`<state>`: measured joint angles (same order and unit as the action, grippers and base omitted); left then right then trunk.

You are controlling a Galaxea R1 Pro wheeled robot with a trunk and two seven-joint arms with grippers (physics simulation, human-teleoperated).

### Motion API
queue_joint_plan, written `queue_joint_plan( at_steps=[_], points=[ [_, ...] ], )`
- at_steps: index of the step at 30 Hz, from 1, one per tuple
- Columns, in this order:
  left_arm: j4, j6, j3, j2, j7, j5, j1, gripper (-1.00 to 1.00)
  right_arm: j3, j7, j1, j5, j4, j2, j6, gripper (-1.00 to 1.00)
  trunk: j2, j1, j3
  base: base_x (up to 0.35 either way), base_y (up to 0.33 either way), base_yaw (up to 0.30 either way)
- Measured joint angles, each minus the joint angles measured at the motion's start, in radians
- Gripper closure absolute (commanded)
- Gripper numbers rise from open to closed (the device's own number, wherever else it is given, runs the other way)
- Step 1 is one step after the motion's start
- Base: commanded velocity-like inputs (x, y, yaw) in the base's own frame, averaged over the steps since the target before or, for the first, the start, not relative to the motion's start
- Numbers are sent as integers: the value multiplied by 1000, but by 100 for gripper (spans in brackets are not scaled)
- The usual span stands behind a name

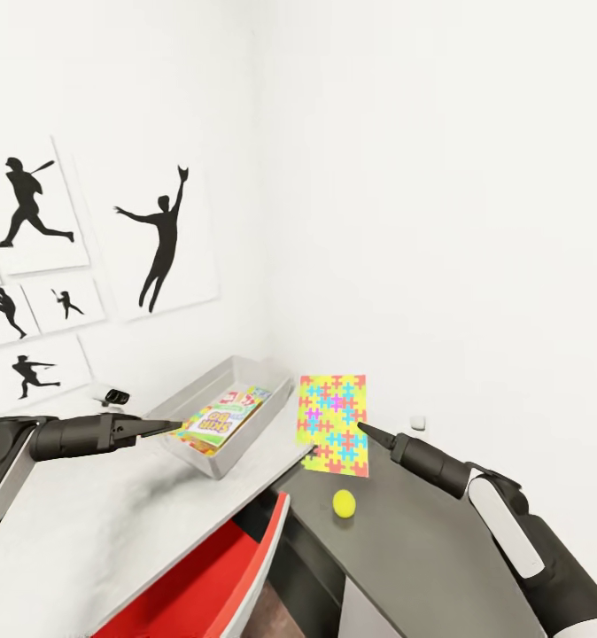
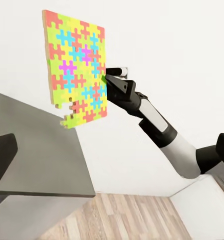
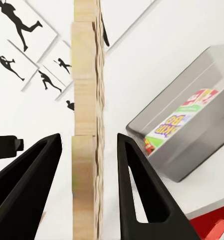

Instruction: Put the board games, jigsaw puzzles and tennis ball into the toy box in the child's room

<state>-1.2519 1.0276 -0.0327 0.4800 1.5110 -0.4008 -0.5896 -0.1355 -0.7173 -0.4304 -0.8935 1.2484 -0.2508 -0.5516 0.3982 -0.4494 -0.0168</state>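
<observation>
While lifted upright, jigsaw puzzle [image 1: 334,424] clamped edge-on in right tool [image 1: 362,428], beside toy box [image 1: 245,434]

A jigsaw puzzle [image 2: 78,67] hangs upright in the air in front of a white wall [image 2: 181,45], its face of yellow, pink, blue and green interlocking pieces turned this way. Its lower corner is ragged, with a few pieces missing along the edge. The right gripper [image 2: 108,80] pinches the puzzle at the middle of one long side, and the black and white arm [image 2: 161,130] behind it stretches away toward the picture's edge. Below the puzzle lies a dark grey counter [image 2: 37,150], a tennis ball on its flat top. Beyond the counter's edge shows a wood-plank floor [image 2: 121,217].
</observation>
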Motion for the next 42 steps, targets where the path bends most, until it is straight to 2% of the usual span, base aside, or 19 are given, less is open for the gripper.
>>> queue_joint_plan(
  at_steps=[12,23,35,42],
  points=[
    [0,-1,0,-1,2,0,0,-100,0,-1,0,0,0,0,-1,100,0,0,0,-10,20,283],
    [0,-1,0,-2,1,0,1,-100,0,-1,0,0,0,-1,-1,100,0,0,0,112,18,269],
    [0,-1,0,-2,1,-1,1,-100,1,-12,-1,-3,0,-4,-1,100,0,0,0,97,83,23],
    [0,-1,1,-2,1,1,1,-100,15,-6,0,-2,-2,-2,-3,100,0,0,0,6,101,0]
  ],
)
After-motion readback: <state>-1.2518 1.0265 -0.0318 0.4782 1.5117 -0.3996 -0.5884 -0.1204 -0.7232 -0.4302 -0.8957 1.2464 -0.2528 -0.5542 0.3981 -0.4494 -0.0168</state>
